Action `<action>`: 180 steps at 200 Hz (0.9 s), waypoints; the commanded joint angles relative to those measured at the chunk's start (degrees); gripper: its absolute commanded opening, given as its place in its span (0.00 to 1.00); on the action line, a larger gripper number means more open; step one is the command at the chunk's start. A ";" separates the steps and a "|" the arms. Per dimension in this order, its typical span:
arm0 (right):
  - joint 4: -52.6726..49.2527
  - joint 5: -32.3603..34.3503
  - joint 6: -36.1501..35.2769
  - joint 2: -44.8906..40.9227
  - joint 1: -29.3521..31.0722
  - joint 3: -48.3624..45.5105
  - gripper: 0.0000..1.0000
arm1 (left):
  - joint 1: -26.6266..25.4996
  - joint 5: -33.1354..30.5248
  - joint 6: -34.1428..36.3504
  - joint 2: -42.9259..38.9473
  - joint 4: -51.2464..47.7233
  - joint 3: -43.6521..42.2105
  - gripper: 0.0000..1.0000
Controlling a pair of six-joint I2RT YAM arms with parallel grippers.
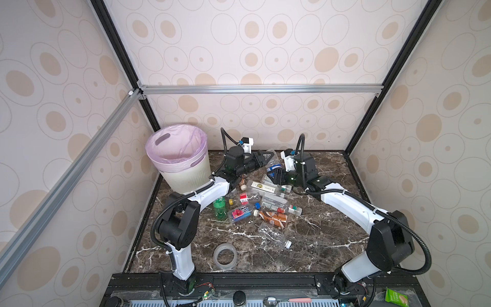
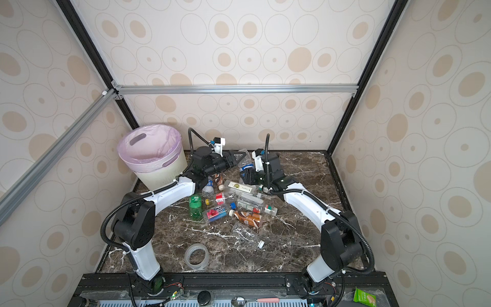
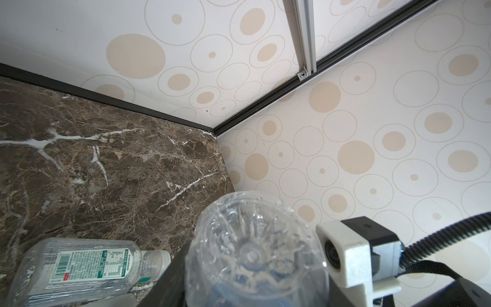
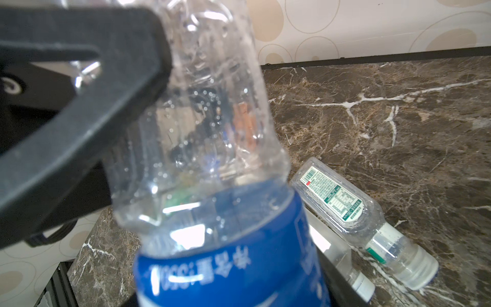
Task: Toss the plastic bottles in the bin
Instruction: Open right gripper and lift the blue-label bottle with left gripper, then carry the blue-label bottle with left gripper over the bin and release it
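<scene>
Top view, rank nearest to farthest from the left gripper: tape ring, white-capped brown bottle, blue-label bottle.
From the left gripper:
1. blue-label bottle, at its fingertips, back of table.
2. white-capped brown bottle, front of the pile, mid-table.
3. tape ring, alone near the front edge.

The left white-and-black robot arm [image 1: 212, 190] and the right white-and-black robot arm [image 1: 345, 204] are each bent at the elbow and angled inward, w/ wrists set close together near the rear centre. The left black parallel gripper [image 1: 264, 158] is pointed sideways twd the right arm. Its jaws are closed on a clear crumpled plastic bottle w/ blue label [image 4: 207, 133], and one black finger [image 4: 106, 79] is pressed to the bottle's side. The right black parallel gripper [image 1: 276, 175] is pointed twd the left arm. The bottle's label end is seated btwn its jaws, but whether it is gripped or loose can't be told.
</scene>
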 commanded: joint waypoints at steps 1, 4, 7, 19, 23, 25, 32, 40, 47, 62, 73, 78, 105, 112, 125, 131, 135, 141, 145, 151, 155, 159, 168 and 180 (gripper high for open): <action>-0.04 -0.74 -0.75 -2.07 0.68 -0.11 0.72 | 0.20 -0.56 1.58 -0.14 -0.84 1.61 0.42; -0.08 -0.73 -0.83 -2.16 0.71 -0.15 0.73 | 0.23 -0.69 1.73 -0.14 -1.01 1.69 0.42; -0.13 -0.69 -0.90 -2.30 0.75 -0.19 0.74 | 0.29 -0.84 2.00 -0.19 -1.33 1.85 0.42; -0.40 -0.47 -1.23 -2.86 0.68 -0.49 0.77 | 0.47 -1.78 3.47 -0.34 -3.20 2.74 0.42; -0.49 -0.38 -1.27 -3.14 0.73 -0.54 0.78 | 0.51 -2.09 4.05 -0.39 -3.92 3.03 0.42; -0.52 -0.30 -1.34 -3.25 0.67 -0.57 0.78 | 0.52 -2.25 4.34 -0.40 -4.25 3.27 0.42; -0.83 0.00 -1.66 -3.62 0.68 -0.77 0.80 | 0.69 -2.75 5.36 -0.49 -5.51 3.95 0.42; -1.01 0.37 -1.96 -4.17 0.64 -1.04 0.82 | 0.92 -3.39 6.49 -0.53 -7.01 4.74 0.42; -1.03 0.86 -2.19 -4.60 0.69 -1.38 0.84 | 1.13 -3.79 7.43 -0.59 -8.22 5.52 0.42; -1.24 1.46 -2.67 -5.72 0.68 -2.02 0.88 | 1.74 -5.78 9.90 -0.59 -11.44 7.44 0.42; -1.70 1.85 -3.04 -6.51 0.75 -2.22 0.92 | 2.27 -6.86 12.02 -0.49 -14.54 9.11 0.42; -1.93 1.97 -3.12 -6.74 0.70 -2.22 0.93 | 2.51 -7.47 13.15 -0.58 -15.79 9.95 0.42; -3.13 3.33 -3.89 -9.08 0.69 -2.30 1.00 | 3.70 -11.88 19.02 -1.78 -21.63 13.90 0.43; -3.34 3.70 -4.06 -9.54 0.82 -2.13 1.00 | 3.98 -13.17 20.52 -2.10 -23.16 15.11 0.43; -3.80 4.31 -4.41 -10.44 0.88 -1.57 1.00 | 4.29 -15.75 23.56 -2.68 -25.85 17.51 0.43; -3.99 4.53 -4.74 -10.86 1.02 -1.17 1.00 | 4.41 -17.06 25.03 -2.90 -26.95 18.79 0.43; -4.06 4.76 -4.93 -11.03 1.16 -0.83 1.00 | 4.41 -17.95 25.96 -3.07 -27.81 19.53 0.43; -4.19 5.04 -5.32 -11.27 1.52 -0.29 1.00 | 4.46 -19.22 27.46 -3.27 -28.83 20.83 0.43; -4.32 5.26 -5.60 -11.39 1.71 0.14 1.00 | 4.51 -20.05 28.39 -3.39 -29.67 21.76 0.43; -4.43 5.44 -5.98 -11.41 2.18 0.88 1.00 | 4.51 -21.12 29.92 -3.48 -30.76 23.33 0.43; -4.53 5.46 -6.22 -11.40 2.52 1.52 1.00 | 4.48 -21.96 30.95 -3.58 -31.75 24.28 0.43; -4.54 5.47 -6.32 -11.40 2.74 1.93 1.00 | 4.54 -22.66 31.90 -3.57 -32.67 25.22 0.43; -4.62 5.56 -6.68 -11.24 3.49 3.25 1.00 | 4.56 -24.64 33.83 -3.61 -34.67 27.80 0.43; -4.63 5.94 -7.49 -10.85 4.70 5.20 1.00 | 4.56 -27.13 36.52 -4.02 -36.68 30.58 0.44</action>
